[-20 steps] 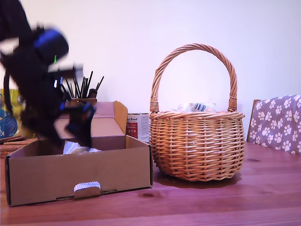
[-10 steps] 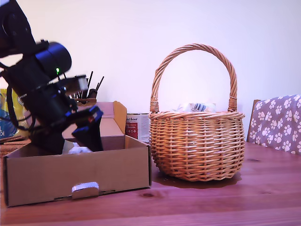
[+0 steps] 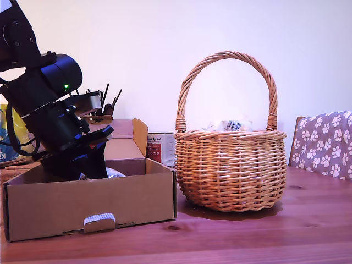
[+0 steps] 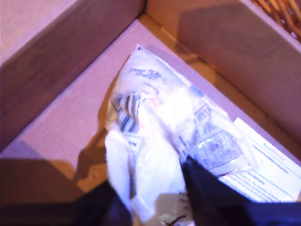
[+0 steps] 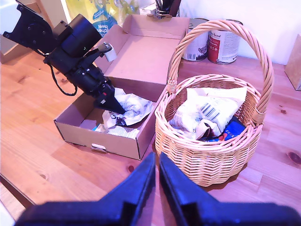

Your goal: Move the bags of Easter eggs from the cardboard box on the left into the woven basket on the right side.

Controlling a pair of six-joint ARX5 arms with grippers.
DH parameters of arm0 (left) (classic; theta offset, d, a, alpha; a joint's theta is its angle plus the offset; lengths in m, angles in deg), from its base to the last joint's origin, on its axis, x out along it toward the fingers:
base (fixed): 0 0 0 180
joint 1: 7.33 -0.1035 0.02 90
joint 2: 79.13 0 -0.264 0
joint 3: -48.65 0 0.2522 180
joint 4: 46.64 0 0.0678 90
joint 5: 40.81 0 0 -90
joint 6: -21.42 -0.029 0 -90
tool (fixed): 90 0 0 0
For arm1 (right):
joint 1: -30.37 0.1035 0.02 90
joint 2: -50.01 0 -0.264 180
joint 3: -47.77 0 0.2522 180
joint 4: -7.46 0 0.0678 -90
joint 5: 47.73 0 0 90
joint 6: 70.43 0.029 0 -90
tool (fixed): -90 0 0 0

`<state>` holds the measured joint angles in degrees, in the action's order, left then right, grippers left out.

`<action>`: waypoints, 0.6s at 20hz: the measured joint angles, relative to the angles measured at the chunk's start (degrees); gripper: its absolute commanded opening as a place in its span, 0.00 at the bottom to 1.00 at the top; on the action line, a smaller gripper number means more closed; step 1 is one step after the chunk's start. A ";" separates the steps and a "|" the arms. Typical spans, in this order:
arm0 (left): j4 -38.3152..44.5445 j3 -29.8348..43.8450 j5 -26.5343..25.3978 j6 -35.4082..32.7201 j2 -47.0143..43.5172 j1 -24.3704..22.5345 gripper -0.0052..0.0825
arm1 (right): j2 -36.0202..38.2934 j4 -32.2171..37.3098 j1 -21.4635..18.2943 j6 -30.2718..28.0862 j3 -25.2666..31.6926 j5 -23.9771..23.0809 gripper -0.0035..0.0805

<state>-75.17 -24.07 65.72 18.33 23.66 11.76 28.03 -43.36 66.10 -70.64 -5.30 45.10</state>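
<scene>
The cardboard box (image 3: 110,201) stands open at the exterior view's left. In it lies a crumpled whitish-silver bag of Easter eggs (image 4: 155,136) (image 5: 134,106), barely showing over the wall (image 3: 114,174). My first gripper (image 4: 150,207) (image 3: 93,168) reaches down into the box, its dark fingers pinching the bunched bag. The woven basket (image 3: 231,170) (image 5: 207,165) stands at the exterior view's right and holds a whitish-yellow bag (image 5: 207,110) and a blue one (image 5: 233,128). My second gripper (image 5: 157,179) hovers above the table in front of the basket, shut on nothing.
A printed white card (image 4: 268,165) lies on the box floor beside the bag. Two tins (image 5: 221,40) and a holder of dark pens (image 3: 99,104) stand behind. A yellow-and-blue pack (image 3: 8,137) is at the exterior view's left, a paw-print cushion (image 3: 324,143) at its right.
The first arm swung down deeper into the box and its fingers came together on the whitish bag. The basket has not moved.
</scene>
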 measured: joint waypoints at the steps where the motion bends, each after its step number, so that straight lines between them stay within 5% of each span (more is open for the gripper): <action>1: -0.04 0.00 -0.02 -0.04 -0.13 0.00 0.21 | 0.00 0.02 0.00 0.00 0.00 0.00 0.03; 7: -4.70 0.04 1.09 -1.33 -8.26 -0.02 0.21 | 0.00 0.00 0.00 0.00 0.00 -0.09 0.03; 12: -7.76 0.02 9.20 -2.36 -20.81 0.55 0.21 | 0.00 0.39 0.00 0.04 0.02 -0.44 0.03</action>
<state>-82.93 -24.05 74.92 15.97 2.85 12.31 28.03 -42.96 66.10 -70.59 -5.28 44.66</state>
